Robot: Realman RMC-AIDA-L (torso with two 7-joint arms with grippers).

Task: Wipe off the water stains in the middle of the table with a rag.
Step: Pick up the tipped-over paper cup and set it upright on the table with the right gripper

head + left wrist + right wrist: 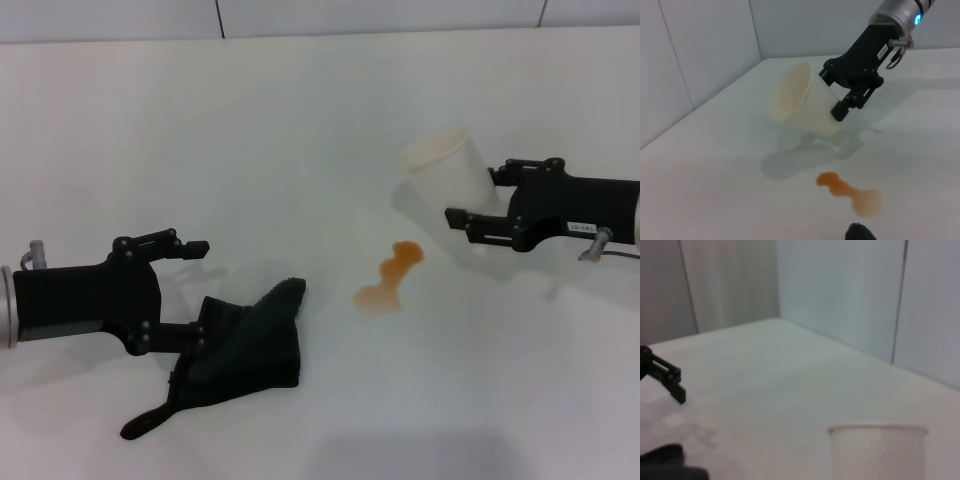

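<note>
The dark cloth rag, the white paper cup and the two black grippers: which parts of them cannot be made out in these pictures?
- Dark cloth rag: head view, its near edge lies behind the left gripper; left wrist view, only a tip shows, cut by the edge.
- White paper cup: right wrist view, only its rim and upper side show; any liquid inside is hidden everywhere.
- Right gripper: right wrist view, its fingers are mostly out of frame.
- Orange-brown puddle: absent from the right wrist view.

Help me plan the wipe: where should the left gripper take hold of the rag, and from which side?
Likely the bunched thick middle of the rag, from above: it lies flat on the table, so edges offer little. Avoid the narrow tail. The left gripper is open at the rag's left edge.
</note>
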